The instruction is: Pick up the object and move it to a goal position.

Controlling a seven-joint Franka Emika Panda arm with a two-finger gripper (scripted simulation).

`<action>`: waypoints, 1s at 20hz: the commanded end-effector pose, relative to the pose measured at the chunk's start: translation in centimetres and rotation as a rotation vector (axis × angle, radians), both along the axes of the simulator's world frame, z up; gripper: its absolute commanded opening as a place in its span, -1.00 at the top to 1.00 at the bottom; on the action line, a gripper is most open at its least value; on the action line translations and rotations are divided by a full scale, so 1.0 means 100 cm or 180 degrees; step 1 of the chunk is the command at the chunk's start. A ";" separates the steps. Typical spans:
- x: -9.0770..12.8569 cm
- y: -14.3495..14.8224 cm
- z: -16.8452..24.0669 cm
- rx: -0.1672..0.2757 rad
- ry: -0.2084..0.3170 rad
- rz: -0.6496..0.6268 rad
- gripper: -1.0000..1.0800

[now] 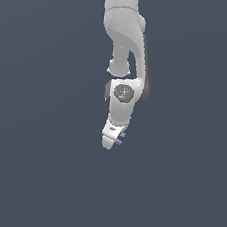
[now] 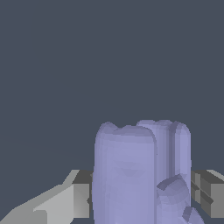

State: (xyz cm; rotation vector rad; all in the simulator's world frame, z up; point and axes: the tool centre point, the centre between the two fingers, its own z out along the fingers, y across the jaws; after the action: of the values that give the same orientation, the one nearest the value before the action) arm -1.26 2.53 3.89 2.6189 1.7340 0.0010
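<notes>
The object (image 1: 121, 138) is a tiny lavender-blue piece; only two short bar ends show, sticking out from the white gripper's side toward the exterior view's right. The gripper (image 1: 110, 142) hangs from the white arm in the middle of the exterior view, tilted, and is shut on the object. In the wrist view the object (image 2: 140, 175) fills the lower middle as two tall rounded lavender bars, held between the grey fingers (image 2: 74, 197), one on each side. The crossbar is mostly hidden.
A plain dark blue-grey background fills both views. No other objects, edges or goal marker show.
</notes>
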 end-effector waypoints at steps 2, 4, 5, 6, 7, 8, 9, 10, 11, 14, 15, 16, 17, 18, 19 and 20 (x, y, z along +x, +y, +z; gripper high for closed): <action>-0.006 -0.014 0.007 -0.0001 -0.0002 -0.0004 1.00; -0.012 -0.026 0.013 -0.0001 -0.0002 -0.0004 1.00; -0.015 -0.032 0.016 -0.0003 -0.0001 -0.0004 1.00; -0.018 -0.039 0.020 -0.0003 -0.0001 -0.0004 1.00; -0.022 -0.047 0.024 -0.0003 -0.0001 -0.0004 1.00; -0.025 -0.055 0.028 -0.0003 -0.0001 -0.0004 1.00; -0.029 -0.064 0.033 -0.0003 -0.0001 -0.0004 1.00; -0.033 -0.073 0.037 -0.0003 -0.0001 -0.0004 1.00; -0.038 -0.082 0.042 -0.0003 -0.0001 -0.0004 1.00; -0.051 -0.112 0.058 -0.0003 -0.0001 -0.0004 1.00; -0.056 -0.122 0.063 -0.0003 -0.0001 -0.0004 1.00; -0.061 -0.133 0.069 -0.0003 -0.0001 -0.0004 1.00; -0.065 -0.143 0.074 -0.0003 -0.0001 -0.0004 1.00; -0.070 -0.153 0.079 -0.0001 0.0001 -0.0003 1.00; -0.074 -0.163 0.084 -0.0001 0.0001 -0.0003 1.00; -0.078 -0.173 0.089 -0.0001 0.0001 -0.0003 1.00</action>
State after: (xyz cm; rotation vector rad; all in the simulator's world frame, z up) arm -8.38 -13.28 12.04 2.6200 1.7313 0.0000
